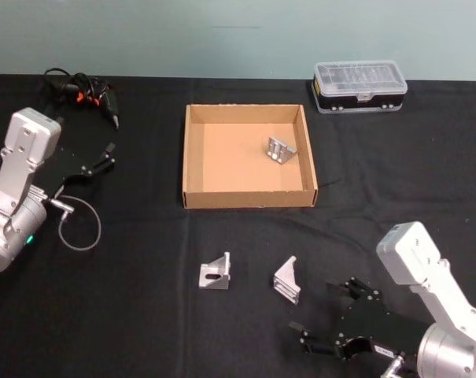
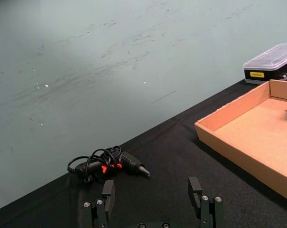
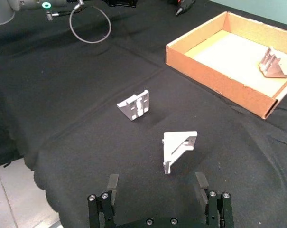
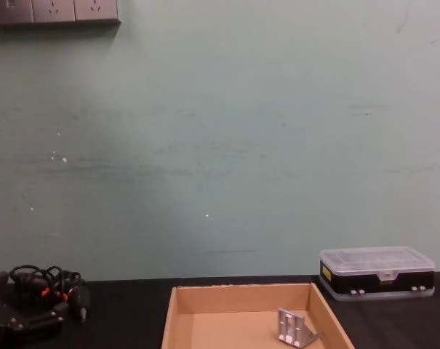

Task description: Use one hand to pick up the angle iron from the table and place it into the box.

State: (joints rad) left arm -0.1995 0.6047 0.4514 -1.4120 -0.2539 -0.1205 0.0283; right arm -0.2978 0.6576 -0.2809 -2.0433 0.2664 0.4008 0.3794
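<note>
The silver ribbed angle iron (image 1: pixel 286 279) stands on the matte black tabletop (image 1: pixel 143 331), just before the black-clawed right gripper (image 1: pixel 326 309) — fingers spread, empty. Likely fault: an off-centre closure tips it or skids it aside. The left gripper (image 1: pixel 96 161), fingers also apart, idles far left.

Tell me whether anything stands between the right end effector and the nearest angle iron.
Nothing visible does: only bare table lies between the open right end effector and the angle iron nearest it.

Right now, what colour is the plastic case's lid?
Clear; the lid shows best in the chest view.
</note>
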